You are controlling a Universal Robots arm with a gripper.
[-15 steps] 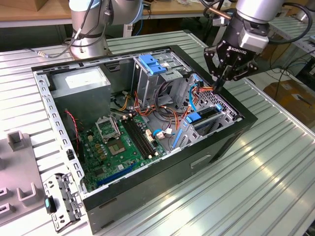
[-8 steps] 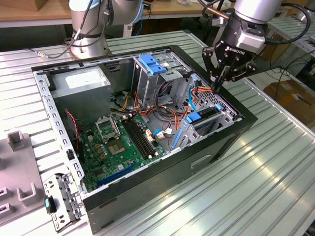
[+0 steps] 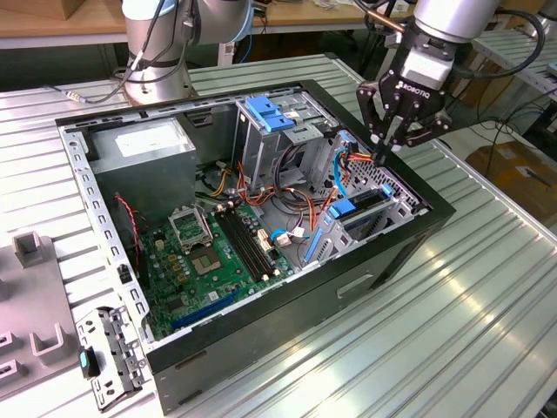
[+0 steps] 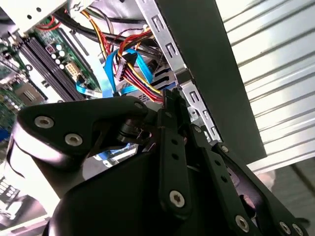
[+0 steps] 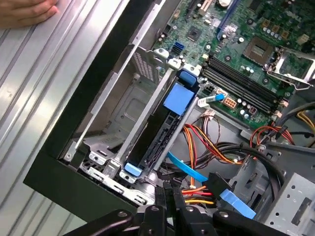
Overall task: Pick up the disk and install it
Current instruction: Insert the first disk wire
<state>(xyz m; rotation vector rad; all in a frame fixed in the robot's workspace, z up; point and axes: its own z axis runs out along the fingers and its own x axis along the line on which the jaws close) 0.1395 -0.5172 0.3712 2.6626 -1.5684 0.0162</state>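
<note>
A robotics lab or workshop; an opened computer case (image 3: 261, 218) lies on a ribbed aluminium counter (image 3: 470, 313); a robot arm's base (image 3: 157, 52) is bolted there; wooden benches (image 3: 52, 22) and cardboard boxes (image 3: 518, 174) stand behind.

An open computer case (image 3: 396, 252) lies on its side on a ribbed metal table (image 3: 470, 313). The gripper (image 3: 389, 148), fingers closed on a power cable, hangs above the case's corner drive bay, just over the disk (image 3: 359, 212) seated there. The green motherboard (image 3: 218, 252) lies deeper in the case, beside the tall silver cage (image 3: 270, 131).
</note>
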